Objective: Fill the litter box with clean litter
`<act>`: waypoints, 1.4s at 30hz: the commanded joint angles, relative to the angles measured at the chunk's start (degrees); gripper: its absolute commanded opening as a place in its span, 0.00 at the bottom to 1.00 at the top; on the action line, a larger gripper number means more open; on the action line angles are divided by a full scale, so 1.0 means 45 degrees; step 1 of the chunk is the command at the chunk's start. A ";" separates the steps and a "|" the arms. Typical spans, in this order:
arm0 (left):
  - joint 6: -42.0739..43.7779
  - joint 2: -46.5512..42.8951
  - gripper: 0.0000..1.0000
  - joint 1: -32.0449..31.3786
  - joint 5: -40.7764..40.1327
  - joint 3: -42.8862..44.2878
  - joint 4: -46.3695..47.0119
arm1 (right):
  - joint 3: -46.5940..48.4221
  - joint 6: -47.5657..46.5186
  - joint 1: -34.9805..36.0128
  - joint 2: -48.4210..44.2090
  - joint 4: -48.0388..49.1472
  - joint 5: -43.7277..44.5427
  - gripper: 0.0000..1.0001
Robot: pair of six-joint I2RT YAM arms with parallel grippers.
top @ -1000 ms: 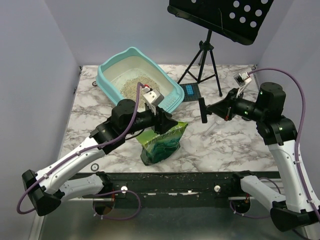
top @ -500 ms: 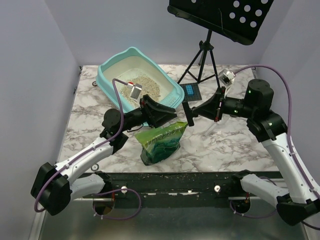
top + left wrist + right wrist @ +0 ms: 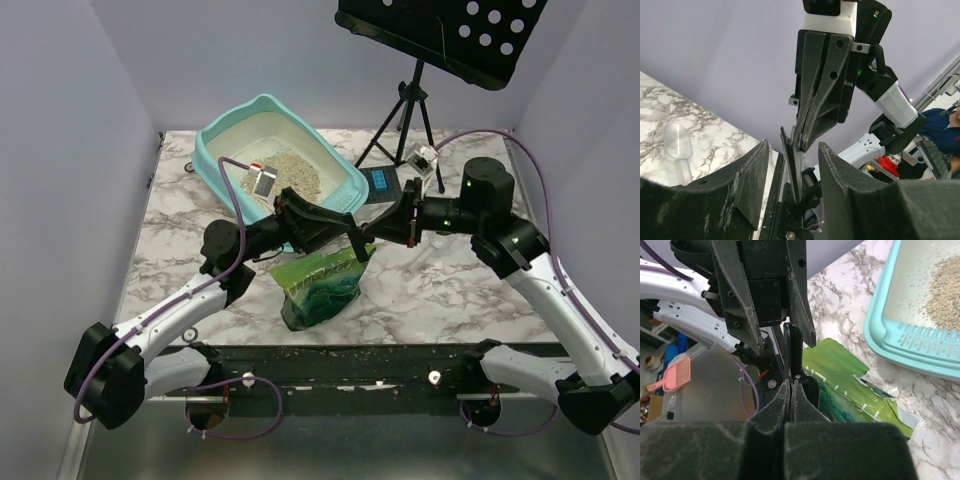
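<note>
The light-teal litter box [image 3: 222, 143] stands at the back left with a pile of beige clean litter [image 3: 287, 172] inside; it also shows in the right wrist view [image 3: 880, 327], as does the litter [image 3: 946, 292]. A green foil bag [image 3: 322, 285] stands upright in front of it and also shows in the right wrist view [image 3: 860, 385]. My left gripper [image 3: 345, 228] is open and empty just above the bag's top. My right gripper [image 3: 358, 243] is shut on a black bar-like clip, and its tips reach between the left fingers [image 3: 754, 175]. It also shows in its own wrist view [image 3: 791, 386].
A black music stand on a tripod [image 3: 405, 130] stands at the back right. A small dark baseplate with blue toy bricks on it lies beside the litter box. A clear plastic scoop [image 3: 677, 145] lies on the marble table. Litter crumbs lie along the table's front edge.
My right arm has swung left, bringing its shut gripper between the left fingers. My left gripper has left the bag's top, risen a little and turned toward the right arm.
</note>
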 commanded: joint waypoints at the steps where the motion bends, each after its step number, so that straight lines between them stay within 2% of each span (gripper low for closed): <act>1: 0.0307 -0.0313 0.52 0.0127 0.0225 -0.0138 0.0524 | 0.0264 0.0127 0.0627 0.0362 0.0459 0.0485 0.01; 5: 0.0307 -0.0391 0.49 0.0205 0.0166 -0.0217 0.0505 | 0.0343 0.0224 0.0862 0.0538 0.0479 0.0641 0.01; 9: 0.0521 -0.0449 0.14 0.0264 0.0167 -0.0236 0.0213 | 0.0382 0.0303 0.0960 0.0363 0.0557 0.0896 0.01; 12: 0.0580 -0.0508 0.02 0.0284 0.0127 -0.0295 0.0212 | 0.0343 0.0303 0.0960 0.0245 0.0402 0.1013 0.01; 13: 0.0619 -0.0547 0.01 0.0284 0.0108 -0.0275 0.0231 | 0.0323 0.0284 0.0960 0.0187 0.0401 0.1013 0.02; 14: 0.0639 -0.0547 0.00 0.0284 0.0127 -0.0275 0.0231 | 0.0304 0.0264 0.0960 0.0148 0.0324 0.1013 0.08; 16: 0.0697 -0.0606 0.00 0.0322 0.0224 -0.0217 0.0251 | 0.0323 -0.0143 0.0960 0.0011 -0.0026 0.1032 0.29; 18: 0.0736 -0.0664 0.00 0.0303 0.0361 -0.0178 0.0212 | 0.0401 -0.0593 0.0960 -0.0261 -0.0592 0.1944 0.48; 20: 0.0911 -0.0781 0.00 0.0303 0.0498 -0.0119 -0.0040 | 0.0382 -0.1120 0.0960 -0.0593 -0.0945 0.2748 0.58; 24: 0.1029 -0.0938 0.00 0.0303 0.1219 -0.0002 -0.0081 | 0.0401 -0.1825 0.0960 -0.0908 -0.1355 0.2596 0.63; 28: 0.1029 -0.1075 0.00 0.0303 0.1787 -0.0021 0.0309 | 0.0557 -0.2060 0.0960 -0.0654 -0.1708 0.1174 0.65; 35: 0.0464 -0.0880 0.00 0.0303 0.2119 0.0018 0.1090 | 0.0167 -0.1339 0.0960 -0.0380 -0.0557 -0.0645 0.65; 42: 0.0210 -0.0743 0.00 0.0303 0.2178 0.0115 0.1462 | -0.0126 -0.0986 0.1135 0.0049 0.0030 -0.1155 0.65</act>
